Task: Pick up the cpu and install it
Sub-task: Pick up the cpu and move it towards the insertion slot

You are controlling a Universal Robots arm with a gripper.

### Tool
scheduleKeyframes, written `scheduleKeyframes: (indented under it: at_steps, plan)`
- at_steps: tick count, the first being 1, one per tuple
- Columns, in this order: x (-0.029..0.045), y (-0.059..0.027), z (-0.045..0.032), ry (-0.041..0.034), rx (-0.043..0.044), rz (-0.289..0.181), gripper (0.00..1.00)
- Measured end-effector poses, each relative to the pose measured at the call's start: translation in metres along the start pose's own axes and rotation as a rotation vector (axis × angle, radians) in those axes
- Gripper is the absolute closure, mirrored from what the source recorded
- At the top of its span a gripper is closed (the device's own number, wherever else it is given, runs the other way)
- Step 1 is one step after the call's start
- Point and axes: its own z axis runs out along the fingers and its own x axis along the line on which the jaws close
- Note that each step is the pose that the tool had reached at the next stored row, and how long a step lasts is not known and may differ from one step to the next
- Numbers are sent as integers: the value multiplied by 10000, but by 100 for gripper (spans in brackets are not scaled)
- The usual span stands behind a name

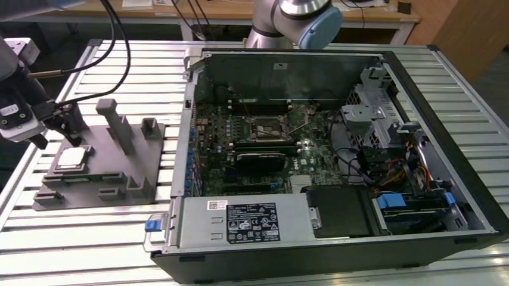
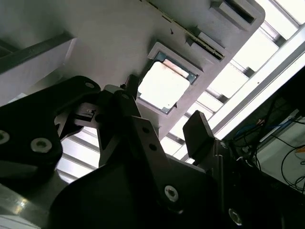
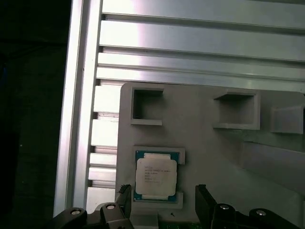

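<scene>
The cpu [image 1: 71, 158], a small square chip with a silvery top, lies flat in a shallow recess of the grey tray [image 1: 119, 149] at the exterior view's left. My gripper [image 1: 57, 136] hovers just above and beside it. Both wrist views show it open, with nothing held. In the first wrist view the cpu [image 3: 156, 175] sits just beyond the gripper [image 3: 164, 202], whose fingertips [image 3: 204, 200] are spread wider than the chip. In the second wrist view the cpu [image 2: 163, 86] shows bright beyond the gripper [image 2: 164, 117]. The dark socket [image 1: 266, 126] with its thin lever sits on the motherboard.
An open computer case [image 1: 430, 107] lies on the slatted metal table [image 1: 87, 238], at the exterior view's right of the tray. Upright posts [image 1: 119, 128] rise from the tray close to the gripper. Cables [image 1: 111, 47] hang over the table's far left.
</scene>
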Motion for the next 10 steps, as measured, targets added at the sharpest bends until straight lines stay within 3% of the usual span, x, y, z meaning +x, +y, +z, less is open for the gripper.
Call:
scheduleKeyframes:
  at_steps: [10]
  plan:
    - [2,-4,94,1,-1,-68,34]
